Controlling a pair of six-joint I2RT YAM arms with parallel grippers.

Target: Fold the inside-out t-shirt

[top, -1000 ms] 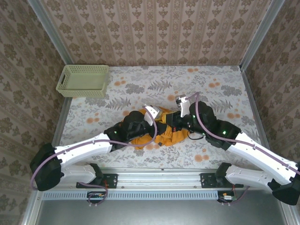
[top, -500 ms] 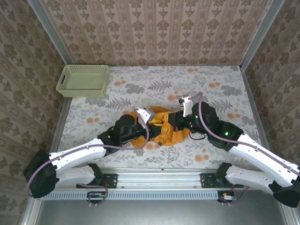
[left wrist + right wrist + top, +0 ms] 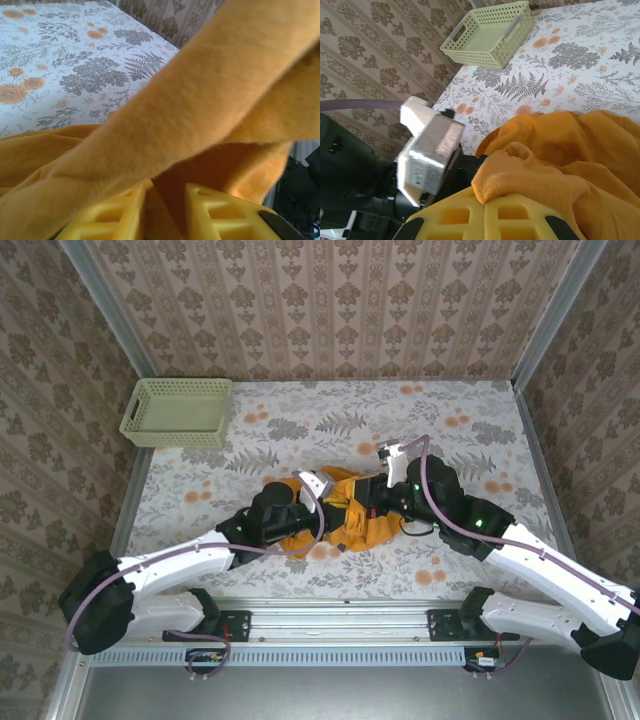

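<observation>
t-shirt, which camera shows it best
Top external: the bunched t-shirt shows its overall shape between the arms, partly under them. Left wrist gives one close fold; right wrist, crumpled cloth with its edge at the claw.

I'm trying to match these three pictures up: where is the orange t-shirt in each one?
Top external: t-shirt bunched just below the picture's centre.
Left wrist: t-shirt slants from lower left to upper right.
Right wrist: t-shirt crumpled across the lower right.
Shared landmark: floral tablecloth.
</observation>
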